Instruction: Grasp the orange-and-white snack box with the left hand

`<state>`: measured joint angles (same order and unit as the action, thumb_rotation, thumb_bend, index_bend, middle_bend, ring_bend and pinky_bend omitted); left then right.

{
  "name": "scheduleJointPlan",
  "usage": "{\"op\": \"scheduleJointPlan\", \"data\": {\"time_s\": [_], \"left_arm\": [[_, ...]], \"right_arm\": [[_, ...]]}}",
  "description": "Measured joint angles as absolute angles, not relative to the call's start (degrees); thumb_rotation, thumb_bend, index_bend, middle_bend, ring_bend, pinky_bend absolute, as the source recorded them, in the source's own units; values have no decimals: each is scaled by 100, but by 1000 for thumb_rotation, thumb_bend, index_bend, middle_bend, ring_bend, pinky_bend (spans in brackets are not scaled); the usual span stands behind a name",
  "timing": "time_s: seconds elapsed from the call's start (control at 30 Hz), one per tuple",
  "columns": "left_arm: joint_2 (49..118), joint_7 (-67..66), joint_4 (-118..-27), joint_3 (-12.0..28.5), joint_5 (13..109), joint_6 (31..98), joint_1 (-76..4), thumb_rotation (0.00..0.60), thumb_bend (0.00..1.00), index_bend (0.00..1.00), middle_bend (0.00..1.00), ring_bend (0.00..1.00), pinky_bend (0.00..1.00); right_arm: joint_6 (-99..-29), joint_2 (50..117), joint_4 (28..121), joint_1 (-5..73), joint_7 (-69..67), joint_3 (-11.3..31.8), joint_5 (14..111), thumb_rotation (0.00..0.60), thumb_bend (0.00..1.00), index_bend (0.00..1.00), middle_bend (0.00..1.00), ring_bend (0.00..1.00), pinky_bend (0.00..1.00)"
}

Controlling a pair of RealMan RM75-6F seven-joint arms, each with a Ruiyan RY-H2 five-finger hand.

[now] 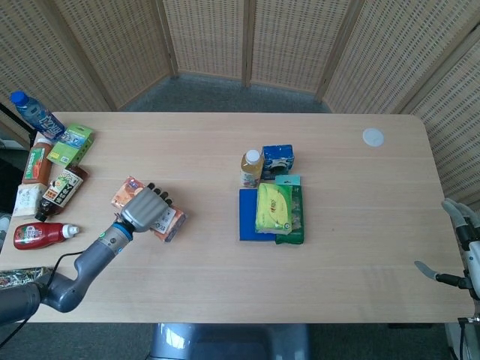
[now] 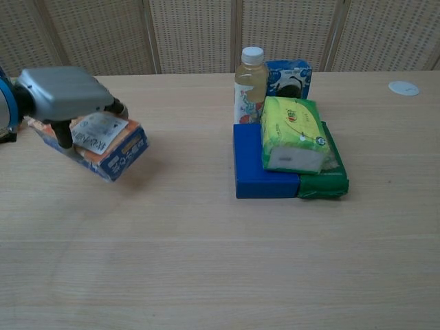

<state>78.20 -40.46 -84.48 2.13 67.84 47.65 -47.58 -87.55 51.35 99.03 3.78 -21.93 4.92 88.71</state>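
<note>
Orange-and-white snack box [image 2: 103, 143] is gripped from above by the left hand [image 2: 63, 96], fingers curled around it, and is held above the wooden table [image 2: 206, 261]. Only part of the right hand [image 1: 459, 225] is seen; its state cannot be told.

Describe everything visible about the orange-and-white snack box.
The snack box is a flat cardboard-looking carton, orange on top with a white printed label and a blue side panel. The left hand grips it from above. It appears lifted off the table and tilted, over the left part, apart from the other items.
</note>
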Motion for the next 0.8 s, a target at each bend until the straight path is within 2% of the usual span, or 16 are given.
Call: {"op": "scheduleJointPlan", "data": {"time_s": [0.23,0.47,0.6,0.8], "left_arm": [[6563,-4441,-9838,847,6386,5051,-5049,600,0,527,604,399,595],[5216,-5038,-11198,1623,5451,5320,-5584,600,0,518,595,398,596],[4834,-5269,-11640,1853,5061,5436,-5889,600,0,515,592,398,596],[4730,-5421,-11805,1862,4729,5510,-6163,600,0,505,586,397,596]], "right_arm": [[-8750,5103,9927,370,-2228,471,8891,600,0,0,0,0,0],[-8766,5070,9946,361,-2285,455,8924,600,0,0,0,0,0],[-8782,5058,9947,353,-2307,447,8942,599,0,0,0,0,0],[-8797,5040,9957,347,-2339,440,8957,600,0,0,0,0,0]]}}
